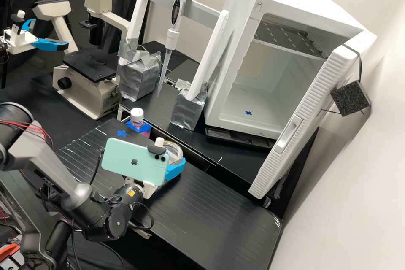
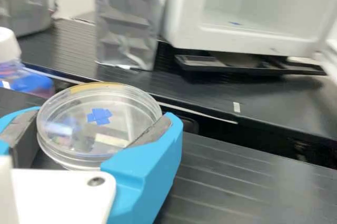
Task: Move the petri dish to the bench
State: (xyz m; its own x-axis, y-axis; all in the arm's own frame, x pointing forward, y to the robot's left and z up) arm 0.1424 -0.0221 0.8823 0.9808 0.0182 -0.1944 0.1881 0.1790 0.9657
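Because the clear dish looks light, hard and slippery and might crack, it needs a soft hold on its round sides, where the gripper, open just as wide as the dish, pinches it near the bottle.

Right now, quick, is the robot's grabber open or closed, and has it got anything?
Gripper: closed on the clear petri dish, one blue finger on each side.

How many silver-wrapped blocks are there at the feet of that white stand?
2: one silver-wrapped block between the microscope and the hanging pipette, the other between the pipette and the open white cabinet.
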